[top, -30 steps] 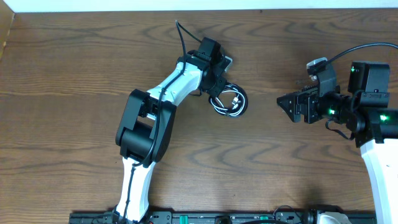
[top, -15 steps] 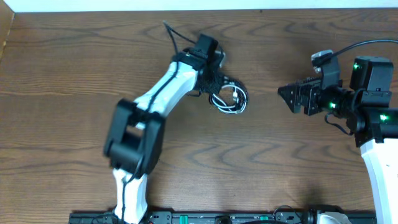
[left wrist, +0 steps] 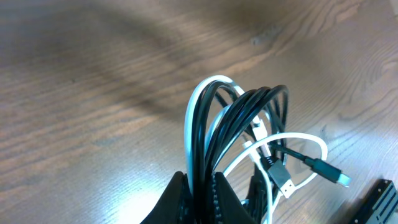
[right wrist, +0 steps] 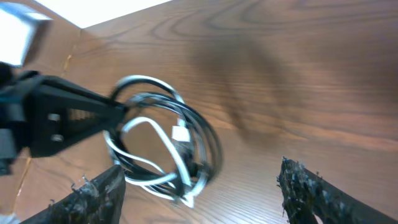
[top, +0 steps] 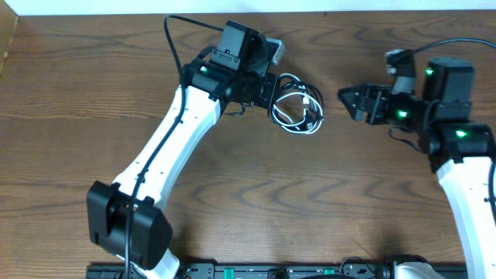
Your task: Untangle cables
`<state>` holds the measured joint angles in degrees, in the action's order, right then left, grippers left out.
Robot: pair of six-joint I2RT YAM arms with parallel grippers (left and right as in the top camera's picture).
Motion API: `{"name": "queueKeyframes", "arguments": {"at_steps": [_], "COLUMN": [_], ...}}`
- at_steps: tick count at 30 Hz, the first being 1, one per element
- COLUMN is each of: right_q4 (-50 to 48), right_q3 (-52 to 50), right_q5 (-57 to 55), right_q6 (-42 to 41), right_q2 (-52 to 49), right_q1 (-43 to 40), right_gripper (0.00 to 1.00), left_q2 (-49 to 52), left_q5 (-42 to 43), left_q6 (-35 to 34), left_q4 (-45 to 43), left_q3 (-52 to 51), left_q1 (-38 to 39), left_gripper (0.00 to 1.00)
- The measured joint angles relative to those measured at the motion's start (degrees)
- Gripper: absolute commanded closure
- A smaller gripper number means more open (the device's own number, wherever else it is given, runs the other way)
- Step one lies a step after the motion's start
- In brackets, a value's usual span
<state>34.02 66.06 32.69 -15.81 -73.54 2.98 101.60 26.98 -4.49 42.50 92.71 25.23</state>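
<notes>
Here, tangled black and white cables (top: pixel 298 108) pinched in the closed left gripper (top: pixel 271 89), loops jutting past its tips over the table (top: pixel 93 77); presumably offered thus to the wide-spread right gripper (top: pixel 346 101), facing them, near, not touching.

So the cables (top: pixel 298 108) are bunched in one coil toward the far middle of the worktop (top: pixel 77 93), right between the two hands. The left hand (top: pixel 273 89) is at the coil's left edge, pinching it. The right hand (top: pixel 345 99) sits off to its right, near but not touching.
</notes>
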Motion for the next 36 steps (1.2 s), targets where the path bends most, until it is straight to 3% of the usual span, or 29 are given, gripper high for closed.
{"name": "queueKeyframes", "arguments": {"at_steps": [12,18,21,24,36], "right_q4": [-8.22,-12.83,-13.79,-11.80,-0.83], "right_q3": [0.00,0.00,0.04,0.20,0.39], "right_q5": [0.07,0.17,-0.11,-2.25,-14.58], "right_q6": [-12.85,-21.57,-24.65,-27.41,-29.11], "right_q2": [-11.19,-13.86,-13.86,-13.86,-18.88], "right_q1": [9.14,12.57,13.64,14.88,17.18], "right_gripper": [0.47,0.52,0.60,0.65,0.69], "left_q2": [0.57,0.74,1.22,1.68,2.03], "left_q5": [0.59,1.03,1.03,1.03,3.56], "left_q6": [-0.52,-3.37,-4.59,-5.44,-7.61], "left_q4": [1.42,1.44,1.44,1.46,1.53], "left_q3": [-0.02,-0.02,-0.04,-0.17,-0.22], "left_q1": [0.00,0.00,0.00,0.00,0.00], "left_gripper": [0.93,0.93,0.93,0.93,0.93]}}
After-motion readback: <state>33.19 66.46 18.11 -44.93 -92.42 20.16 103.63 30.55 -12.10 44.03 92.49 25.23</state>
